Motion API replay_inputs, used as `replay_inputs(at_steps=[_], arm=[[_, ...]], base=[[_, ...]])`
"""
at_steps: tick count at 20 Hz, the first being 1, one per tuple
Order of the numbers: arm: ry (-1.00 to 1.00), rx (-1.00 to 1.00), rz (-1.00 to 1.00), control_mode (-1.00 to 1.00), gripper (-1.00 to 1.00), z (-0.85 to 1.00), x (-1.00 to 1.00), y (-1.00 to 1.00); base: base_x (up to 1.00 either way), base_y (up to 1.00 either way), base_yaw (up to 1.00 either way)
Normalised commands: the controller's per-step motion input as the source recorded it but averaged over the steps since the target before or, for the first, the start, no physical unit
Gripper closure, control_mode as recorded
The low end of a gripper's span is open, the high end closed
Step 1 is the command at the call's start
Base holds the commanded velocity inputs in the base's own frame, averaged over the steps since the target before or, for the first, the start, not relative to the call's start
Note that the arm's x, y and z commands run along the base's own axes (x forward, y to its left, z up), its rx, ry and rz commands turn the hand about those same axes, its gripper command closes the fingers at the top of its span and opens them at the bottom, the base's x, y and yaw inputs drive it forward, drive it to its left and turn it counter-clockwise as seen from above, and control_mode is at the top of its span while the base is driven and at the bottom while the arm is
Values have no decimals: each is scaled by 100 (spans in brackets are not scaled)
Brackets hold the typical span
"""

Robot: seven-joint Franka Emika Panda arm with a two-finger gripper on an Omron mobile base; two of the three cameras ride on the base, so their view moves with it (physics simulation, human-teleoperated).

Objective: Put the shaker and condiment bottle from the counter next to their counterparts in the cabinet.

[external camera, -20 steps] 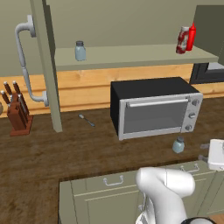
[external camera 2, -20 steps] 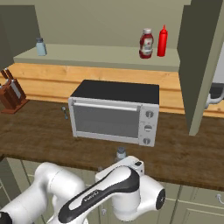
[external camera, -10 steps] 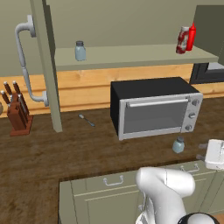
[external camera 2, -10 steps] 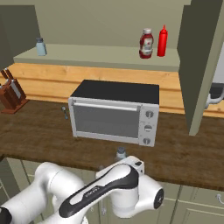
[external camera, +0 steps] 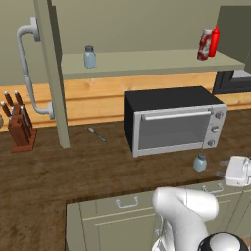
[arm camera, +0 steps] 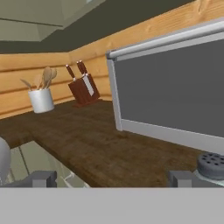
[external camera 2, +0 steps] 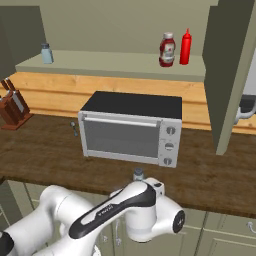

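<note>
Left base view: the shaker [external camera: 199,162] stands upright on the counter [external camera: 73,166], near the front edge, just before the lower right corner of the toaster oven [external camera: 174,120]; on the cabinet [external camera: 147,62] shelf above, a second shaker [external camera: 89,57] stands at the left, and the condiment bottle [external camera: 205,44] stands at the far right just beside the tall red squeeze bottle [external camera: 213,42]; a knife block [external camera: 18,128] sits at the counter's left, a spoon [external camera: 96,134] lies between the open cabinet door and the oven, and a curved door handle [external camera: 28,73] shows on that door.

Right base view: the grey cap of the shaker [external camera 2: 138,174] shows just above the arm's wrist, in front of the oven [external camera 2: 131,128]; the condiment bottle [external camera 2: 167,50] and squeeze bottle [external camera 2: 185,47] stand side by side on the shelf, well apart from the other shaker [external camera 2: 46,53] at its left end.

Hand view: the gripper [arm camera: 113,179] is fully spread with nothing between its fingers [arm camera: 43,179]; the shaker's perforated cap [arm camera: 211,165] lies at the lower right, close by the right-hand tip, touching or not unclear; the oven door [arm camera: 170,92] fills the right; a knife block [arm camera: 84,89] and a utensil crock [arm camera: 41,99] stand far along the counter [arm camera: 87,140].
</note>
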Motion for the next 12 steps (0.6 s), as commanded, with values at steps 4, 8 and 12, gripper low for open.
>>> replay_inputs(at_steps=[4,8,12], arm=[[4,0,-1,-100,-100,-6,16,-3],[1,0,0,-100,-100,-8,13,-15],[0,0,0,-100,-100,-9,8,-26]], base=[[0,0,0],[0,0,0],[0,0,0]])
